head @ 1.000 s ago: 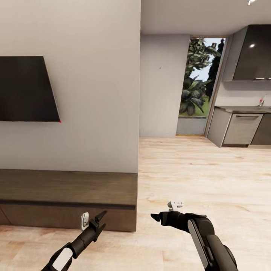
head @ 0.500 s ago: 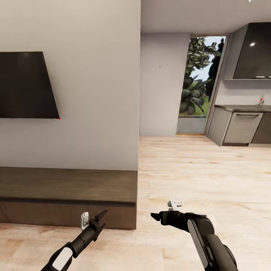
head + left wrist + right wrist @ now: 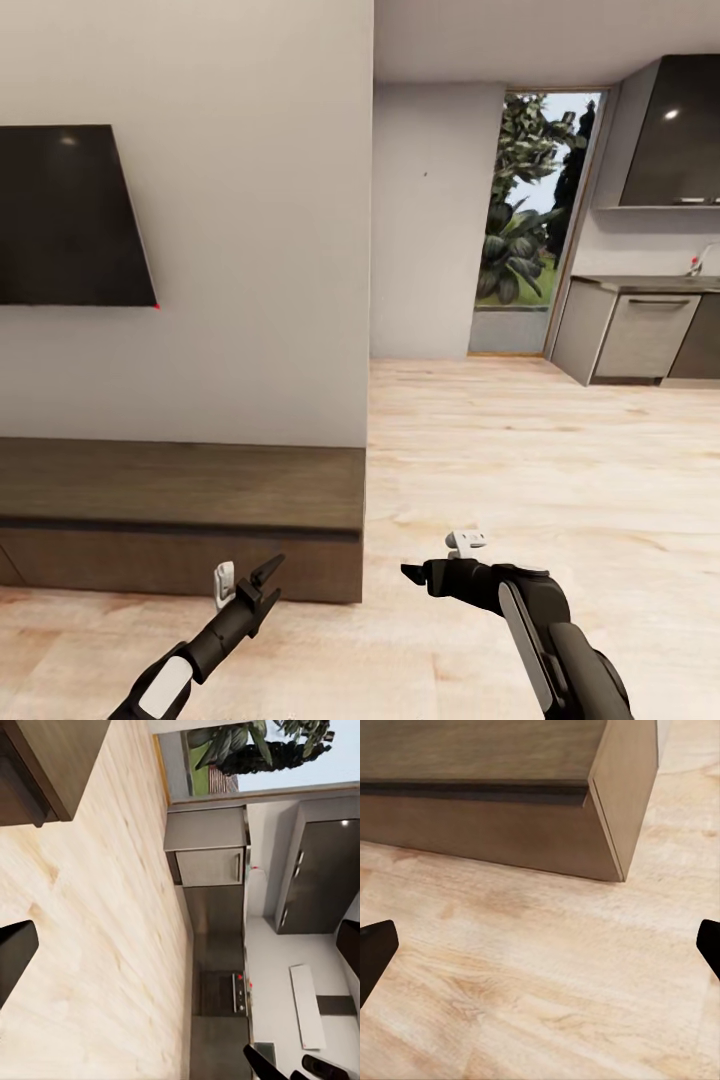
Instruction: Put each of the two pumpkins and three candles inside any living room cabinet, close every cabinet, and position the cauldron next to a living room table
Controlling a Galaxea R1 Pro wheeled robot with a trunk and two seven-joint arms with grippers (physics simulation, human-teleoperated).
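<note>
Against the wall at our left: the long low dark-brown cabinet (image 3: 180, 520) sits on the pale wood floor (image 3: 520, 470), its fronts flush and closed as far as we can see.
Above the cabinet: a dark flat television (image 3: 70, 215) hangs on the grey wall.
Our left gripper (image 3: 258, 582): held low in front of us, just before the cabinet's near end, its two dark fingers parted with nothing between them.
Left wrist view: two dark fingertips (image 3: 15, 956) at opposite edges, plank floor, a corner of the cabinet (image 3: 52, 765), and the kitchen units beyond.
Our right gripper (image 3: 425, 577): held low over bare floor, pointing toward the left gripper and well apart from it.
Right wrist view: two dark fingertips (image 3: 375, 949) spread to opposite edges, released, with nothing held; the cabinet's end corner (image 3: 547, 802) lies ahead across the floor.
Far right: grey kitchen cupboards (image 3: 640, 340) under a dark wall unit.
Far middle: a tall glass door (image 3: 525, 225) with green plants outside.
Pumpkins, candles, cauldron, table: we cannot place them from here.
</note>
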